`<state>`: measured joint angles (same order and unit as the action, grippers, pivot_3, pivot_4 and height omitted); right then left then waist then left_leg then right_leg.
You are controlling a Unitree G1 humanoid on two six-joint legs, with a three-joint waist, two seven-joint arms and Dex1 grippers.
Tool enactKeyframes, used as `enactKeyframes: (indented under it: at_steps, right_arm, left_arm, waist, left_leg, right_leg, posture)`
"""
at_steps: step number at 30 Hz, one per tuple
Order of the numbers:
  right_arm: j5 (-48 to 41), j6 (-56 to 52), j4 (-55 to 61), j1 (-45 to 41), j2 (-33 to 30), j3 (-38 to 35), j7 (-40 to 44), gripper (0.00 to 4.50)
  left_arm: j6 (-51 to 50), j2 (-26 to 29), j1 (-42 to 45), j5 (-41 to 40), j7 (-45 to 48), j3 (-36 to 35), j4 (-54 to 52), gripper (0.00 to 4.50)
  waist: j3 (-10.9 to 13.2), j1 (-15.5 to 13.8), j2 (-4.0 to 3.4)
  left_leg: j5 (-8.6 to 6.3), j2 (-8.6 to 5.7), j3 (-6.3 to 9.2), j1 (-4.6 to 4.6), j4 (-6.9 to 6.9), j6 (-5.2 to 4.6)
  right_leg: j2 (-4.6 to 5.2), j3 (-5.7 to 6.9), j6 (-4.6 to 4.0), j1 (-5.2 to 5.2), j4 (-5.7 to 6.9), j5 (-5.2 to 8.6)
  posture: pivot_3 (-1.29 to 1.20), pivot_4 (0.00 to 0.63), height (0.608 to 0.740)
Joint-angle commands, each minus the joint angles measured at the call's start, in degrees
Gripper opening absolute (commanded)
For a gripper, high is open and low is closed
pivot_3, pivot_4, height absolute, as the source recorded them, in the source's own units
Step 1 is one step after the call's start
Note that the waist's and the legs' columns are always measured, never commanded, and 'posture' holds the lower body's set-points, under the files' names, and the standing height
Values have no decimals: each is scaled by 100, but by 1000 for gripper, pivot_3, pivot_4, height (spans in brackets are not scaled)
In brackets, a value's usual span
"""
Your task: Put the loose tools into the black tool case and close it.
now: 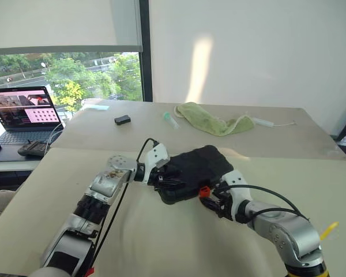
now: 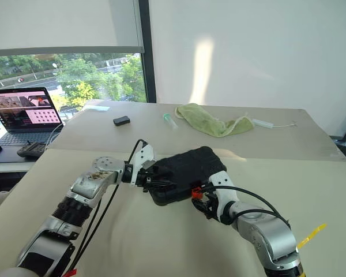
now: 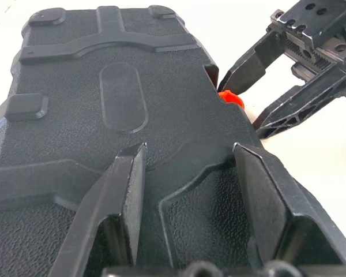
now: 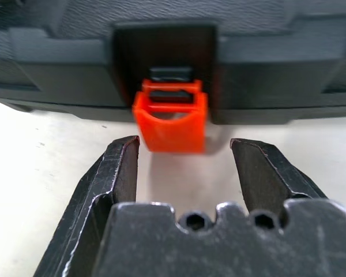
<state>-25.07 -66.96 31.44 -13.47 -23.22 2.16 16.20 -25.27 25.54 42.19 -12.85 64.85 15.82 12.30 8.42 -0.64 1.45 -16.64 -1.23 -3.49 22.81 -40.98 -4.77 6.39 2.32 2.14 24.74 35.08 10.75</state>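
Note:
The black tool case (image 1: 196, 164) lies with its lid down on the cream table, and its orange latch (image 4: 170, 124) hangs from the near edge. My left gripper (image 3: 189, 149) rests on the textured lid (image 3: 121, 98) at the case's left end, fingers apart and gripping nothing. At the case's near right edge my right gripper (image 4: 184, 143) stands open just in front of the latch, one finger to either side, apart from it. From the left wrist view the right gripper (image 3: 242, 109) shows beside the latch (image 3: 230, 99). The loose tools are out of view.
On the far table lie a green cloth (image 1: 210, 120), a small black box (image 1: 122, 120), a small tube (image 1: 170, 119) and a white cable (image 1: 271, 123). An open laptop (image 1: 23, 109) stands on a desk at the left. A seam (image 1: 288, 157) divides the two tabletops.

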Motion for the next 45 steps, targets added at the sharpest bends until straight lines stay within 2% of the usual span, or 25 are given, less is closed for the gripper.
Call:
enactKeyframes:
  at_steps: [1,7,11,12,14,29,38,42,44,45]
  right_arm:
    - [-38,88,77,-118,61,-58,21,2984]
    - [13,151,-8,-96,82,-26,38,2984]
    - [71,264,-90,-129,70,5,51,2003]
    - [76,288,-88,-139,62,9,60,1582]
    - [80,359,-3,-152,0,8,106,1260]
    - [-120,281,587,-400,-411,-188,392,1260]
    - [-50,197,392,-655,-373,-102,349,1259]
    - [213,503,-138,-712,-433,189,408,1259]
    - [251,675,-204,-691,-501,239,534,2264]
    - [238,729,-189,-674,-521,239,596,2430]
  left_arm:
    - [-155,55,-151,140,-5,131,15,2575]
    - [-212,69,-200,126,-30,129,-81,2575]
    - [-242,41,-194,137,-65,133,-73,2735]
    - [-245,36,-192,141,-70,138,-66,2735]
    - [-247,27,-188,156,-82,152,-45,2735]
    - [-206,17,-207,259,-116,272,86,2735]
    - [-211,49,-307,308,-94,305,-28,2735]
    - [-228,22,-353,327,-113,332,-80,2735]
    - [-241,25,-366,332,-114,332,-103,2735]
    - [-248,26,-370,334,-115,328,-112,2735]
  waist:
    - [0,0,0]
    - [0,1,0]
    - [0,-1,0]
    - [0,0,0]
    - [0,0,0]
    - [0,10,-1]
    - [-1,31,-2]
    - [-1,48,-3]
    - [-1,52,-3]
    - [-1,51,-3]
  left_leg:
    - [0,0,0,0,0,1]
    - [1,0,0,-1,0,1]
    - [1,0,0,-1,0,1]
    - [1,0,0,-1,0,1]
    - [1,0,0,-4,0,1]
    - [0,1,0,-6,0,0]
    - [0,5,1,-9,1,0]
    - [0,5,1,-10,2,0]
    - [-1,5,1,-34,5,-1]
    - [-2,5,1,-43,9,-3]
  right_leg:
    - [0,0,0,0,0,0]
    - [0,0,0,0,0,0]
    - [0,0,0,-1,0,0]
    - [0,0,0,-1,0,0]
    - [0,0,0,-4,0,0]
    - [0,-1,0,-4,1,0]
    - [-2,-1,-1,-7,2,-1]
    - [-2,-2,-1,-7,1,-1]
    - [-2,-1,-1,-31,-2,0]
    - [-1,-1,-1,-39,-5,0]
  posture:
    - [0,150,740]
    - [0,150,740]
    - [0,150,740]
    - [0,150,740]
    - [0,150,740]
    - [0,150,740]
    - [0,150,740]
    - [0,150,740]
    - [0,150,740]
    - [0,150,740]
